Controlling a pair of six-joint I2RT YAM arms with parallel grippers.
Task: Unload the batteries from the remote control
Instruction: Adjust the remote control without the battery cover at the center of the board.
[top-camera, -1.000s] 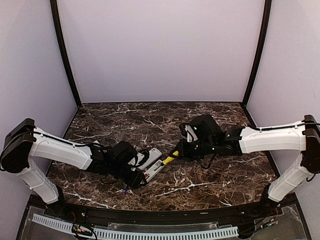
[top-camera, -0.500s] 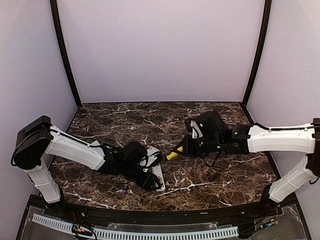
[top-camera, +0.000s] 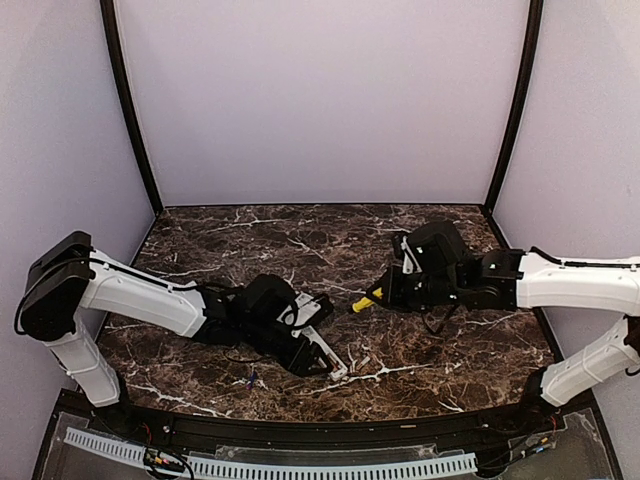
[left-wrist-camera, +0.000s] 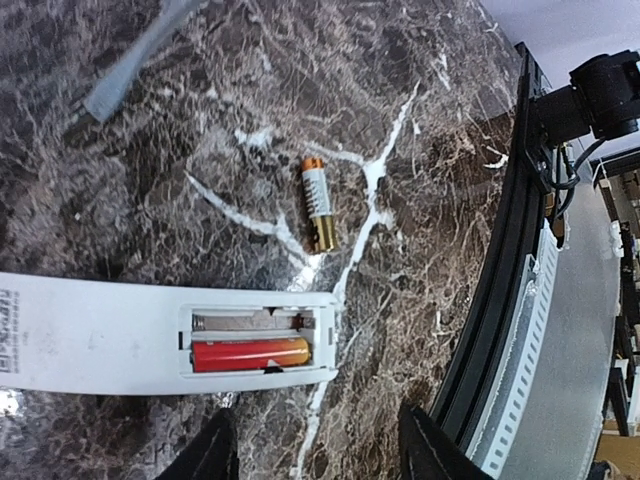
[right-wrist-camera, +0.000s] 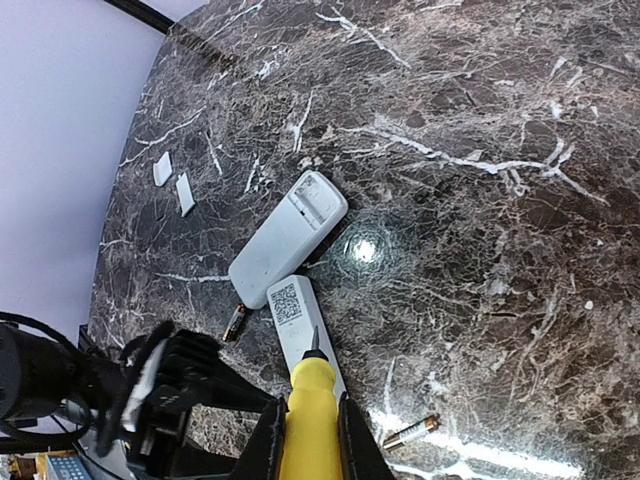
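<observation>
The left end effector (left-wrist-camera: 320, 455), fingers spread with nothing between them, sits just left of the remote control (left-wrist-camera: 100, 345), which has swung within the last second from slanting up-right to aiming its open end at the near edge. One reddish battery (left-wrist-camera: 250, 354) is seated there, long axis along the remote's; the slot beside it is bare. A loose battery (left-wrist-camera: 318, 203) lies near on the surface (left-wrist-camera: 150, 180), roughly crosswise to the remote, gold end toward it. The job looks half done. The right end effector (right-wrist-camera: 310, 440), pinching the screwdriver (right-wrist-camera: 312, 395), has backed off rightward
</observation>
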